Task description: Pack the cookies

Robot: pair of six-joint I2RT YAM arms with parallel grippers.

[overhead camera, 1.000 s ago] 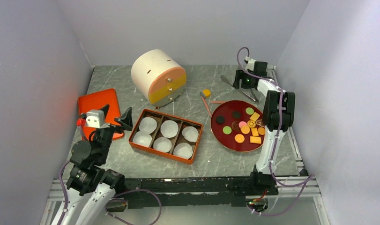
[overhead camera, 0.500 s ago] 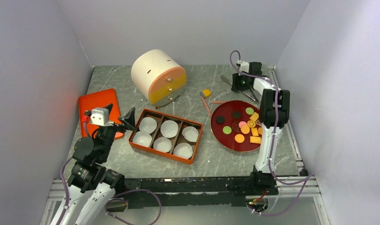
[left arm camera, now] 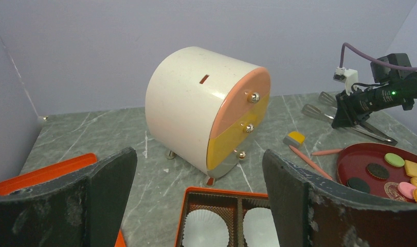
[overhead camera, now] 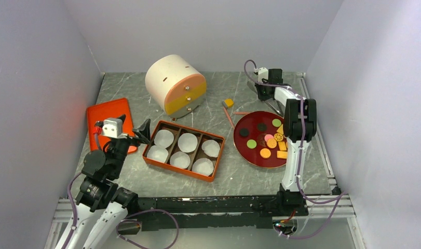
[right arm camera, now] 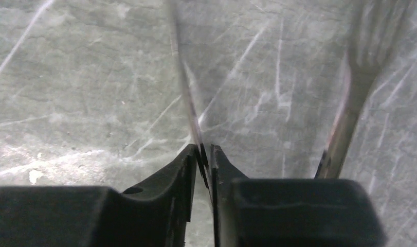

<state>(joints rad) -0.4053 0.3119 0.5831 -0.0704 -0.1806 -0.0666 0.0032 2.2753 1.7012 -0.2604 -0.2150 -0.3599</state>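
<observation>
The cookies (overhead camera: 270,140), round and square pieces in several colours, lie on a dark red plate (overhead camera: 239,142); they also show in the left wrist view (left arm camera: 396,167). An orange box (overhead camera: 177,169) holds white paper cups (overhead camera: 188,141). At the back right, my right gripper (overhead camera: 263,93) is down at the metal tongs (overhead camera: 270,106). In the right wrist view its jaws (right arm camera: 206,154) are shut on one thin arm of the tongs (right arm camera: 183,87), and the other arm (right arm camera: 350,103) stands free to the right. My left gripper (overhead camera: 131,124) hovers wide open at the box's left end, holding nothing.
A round cream cabinet with pink and yellow drawers (overhead camera: 175,84) stands at the back. An orange lid (overhead camera: 105,114) lies at the left. A small yellow-and-grey block (overhead camera: 228,102) and pink sticks (overhead camera: 229,116) lie between cabinet and plate.
My right gripper shifted left along the back of the table and closed on the tongs. My left gripper moved slightly and stayed open.
</observation>
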